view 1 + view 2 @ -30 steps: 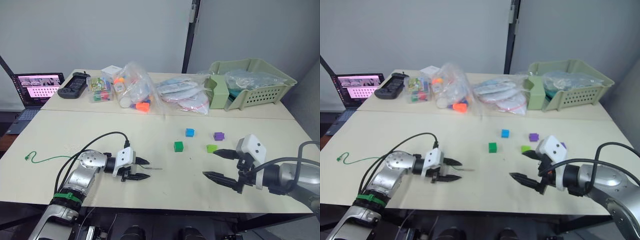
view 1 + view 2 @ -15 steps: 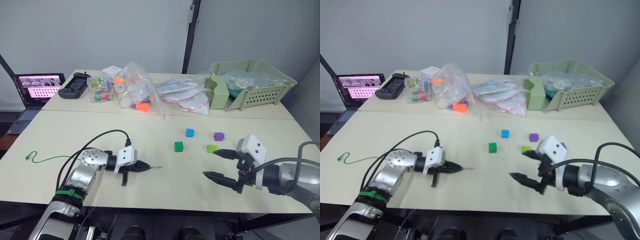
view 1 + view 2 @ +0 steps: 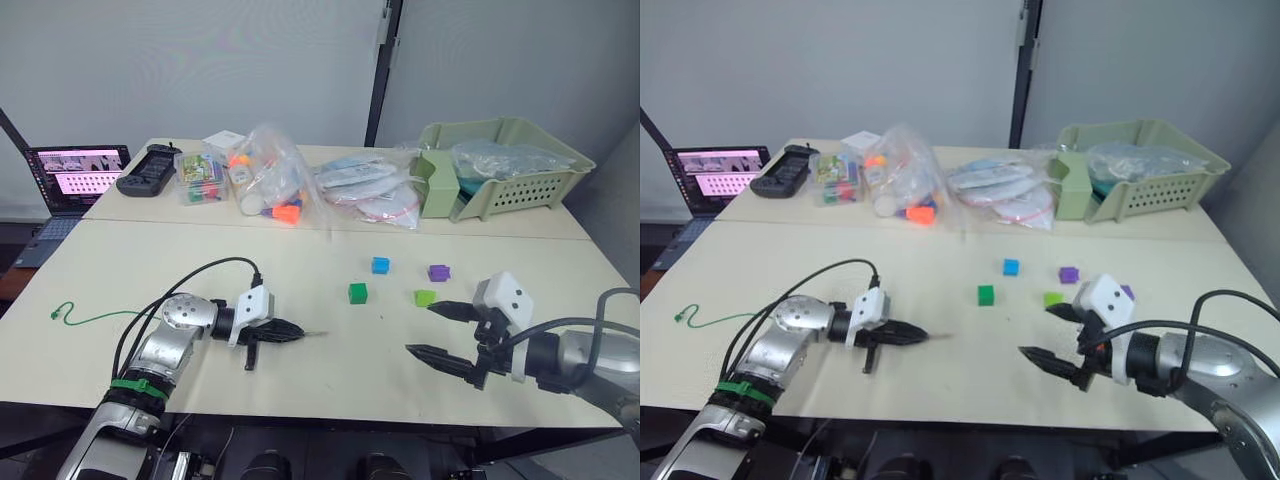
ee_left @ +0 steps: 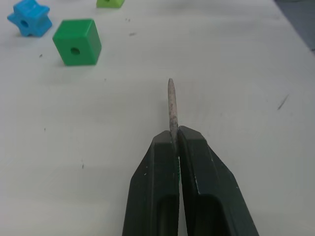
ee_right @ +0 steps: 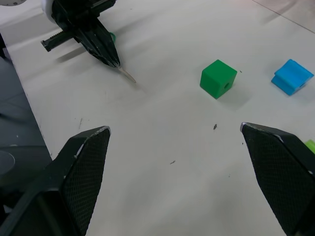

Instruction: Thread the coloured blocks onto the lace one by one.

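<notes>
Needle tip [image 4: 172, 105] pinched in left gripper [image 4: 175, 142], pointing toward dark green block [image 4: 77, 42] — off-axis; right gripper [image 3: 437, 331] wide open, nearer lime block [image 3: 424, 297].

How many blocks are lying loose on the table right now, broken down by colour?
Purple blocks: 2
Blue block: 1
Green block: 1
Lime block: 1
Total: 5
</notes>
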